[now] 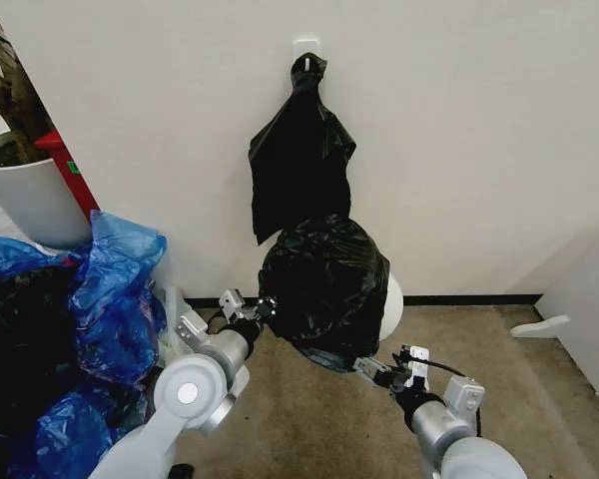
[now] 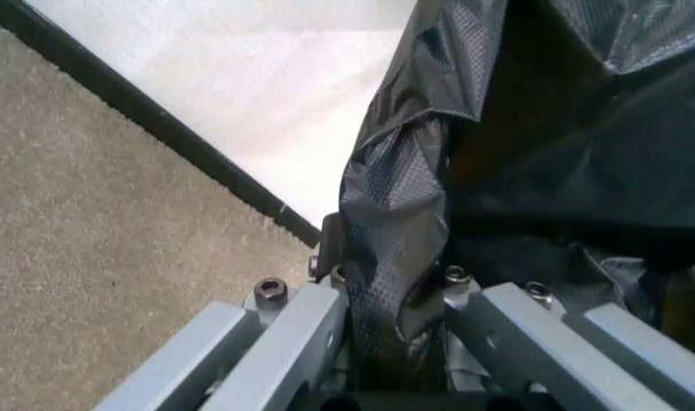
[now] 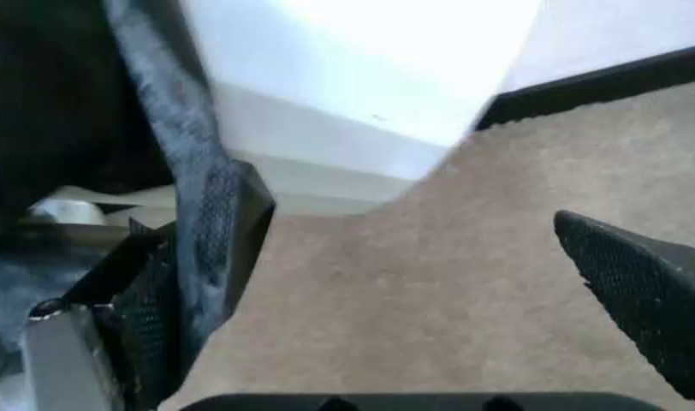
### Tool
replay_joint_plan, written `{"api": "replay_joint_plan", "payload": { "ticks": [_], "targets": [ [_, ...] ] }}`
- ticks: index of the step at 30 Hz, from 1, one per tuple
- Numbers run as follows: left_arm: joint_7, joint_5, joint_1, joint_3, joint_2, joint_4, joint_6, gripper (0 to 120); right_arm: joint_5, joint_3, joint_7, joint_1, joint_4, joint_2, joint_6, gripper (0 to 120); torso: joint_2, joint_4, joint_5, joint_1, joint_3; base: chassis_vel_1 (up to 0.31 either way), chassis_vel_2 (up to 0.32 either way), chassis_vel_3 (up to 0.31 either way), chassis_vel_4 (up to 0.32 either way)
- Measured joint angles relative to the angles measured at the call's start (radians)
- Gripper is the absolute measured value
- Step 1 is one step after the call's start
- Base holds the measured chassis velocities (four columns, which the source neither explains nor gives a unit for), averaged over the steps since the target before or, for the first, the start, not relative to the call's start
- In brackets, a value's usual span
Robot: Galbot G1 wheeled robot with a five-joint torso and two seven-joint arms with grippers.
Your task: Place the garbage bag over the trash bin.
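- Though the bag [image 1: 324,284] already drapes most of the bin [image 1: 392,304], its lower edge looks bunched, so I judge the pulling-down unfinished.
- The bin stands on the floor against the wall, a sliver of white side bare on the right; what it holds is hidden.
- The left gripper [image 1: 263,308] has its jaws closed on a fold of bag at the left edge.
- The right gripper [image 1: 376,371] sits at the lower right edge, jaws wide apart, film lying against one finger [image 3: 199,257].
- Another black bag hangs from a hook above.
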Motion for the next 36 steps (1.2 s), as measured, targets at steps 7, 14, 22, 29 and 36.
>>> {"api": "replay_joint_plan", "payload": {
  "ticks": [7, 14, 22, 29, 36],
  "targets": [
    [-0.011, -0.015, 0.005, -0.002, 0.003, -0.02, 0.003, 1, -0.076, 0.005, -0.011, 0.012, -0.056, 0.003, 0.026, 100, 0.0, 0.0, 0.0001, 0.0, 0.0, 0.0, 0.0, 0.0, 0.0],
    [-0.025, -0.02, 0.016, -0.007, 0.004, -0.032, 0.008, 1, -0.134, 0.006, -0.01, -0.019, -0.025, -0.005, 0.032, 100, 0.0, 0.0001, 0.0, 0.0, 0.0, 0.0, 0.0, 0.0, 0.0],
    [-0.022, 0.011, -0.02, -0.008, 0.008, 0.038, 0.017, 1, -0.186, -0.013, -0.014, -0.091, 0.098, -0.022, 0.043, 100, 0.0, 0.0002, -0.0001, 0.0, 0.0, 0.0, 0.0, 0.0, 0.0],
    [0.04, 0.025, -0.054, -0.012, 0.009, 0.096, 0.031, 1, -0.219, -0.015, -0.021, -0.164, 0.18, -0.033, 0.064, 100, 0.0, -0.0001, -0.0001, 0.0, 0.0, 0.0, 0.0, 0.0, 0.0],
    [0.11, 0.138, -0.051, -0.009, 0.013, 0.142, 0.049, 1, -0.214, 0.013, 0.005, -0.22, 0.295, -0.036, 0.071, 100, 0.0, 0.0001, -0.0002, 0.0, 0.0, 0.0, 0.0, 0.0, 0.0]
  ]
}}
